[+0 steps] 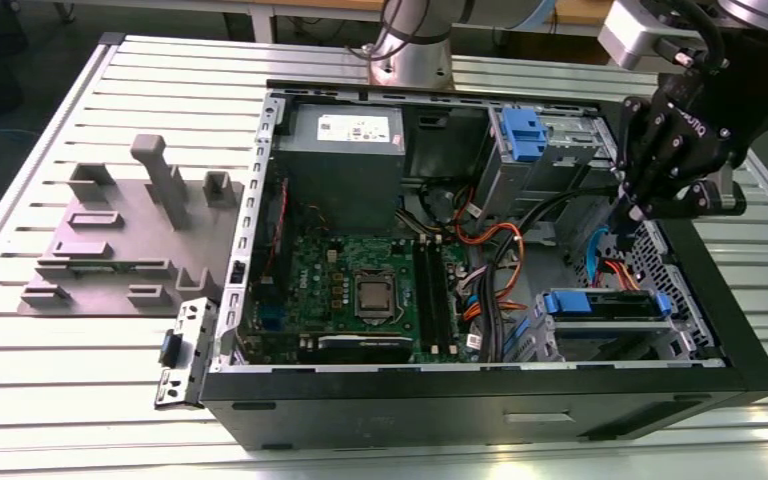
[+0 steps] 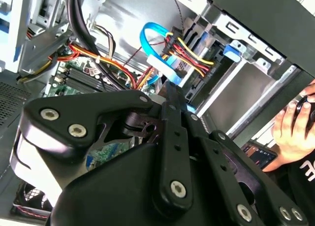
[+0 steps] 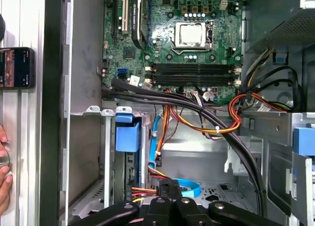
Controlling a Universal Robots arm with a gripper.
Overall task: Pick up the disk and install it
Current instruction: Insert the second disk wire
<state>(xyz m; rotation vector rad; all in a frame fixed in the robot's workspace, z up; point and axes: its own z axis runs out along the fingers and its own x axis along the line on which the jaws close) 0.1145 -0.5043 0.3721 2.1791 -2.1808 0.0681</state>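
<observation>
Disk (image 1: 607, 303) looks already seated in its bay, so install's basically done. End effector (image 1: 628, 213) hovers just above it, fingers pinched together, holding nothing.

You find the disk (image 1: 607, 305) seated in the drive bay at the lower right of the exterior view, inside the open computer case. It stands on edge, its blue plastic end tab facing you. In the first wrist view, the disk (image 3: 127, 137) shows its blue tab in the lower left centre, between metal bay rails.
</observation>
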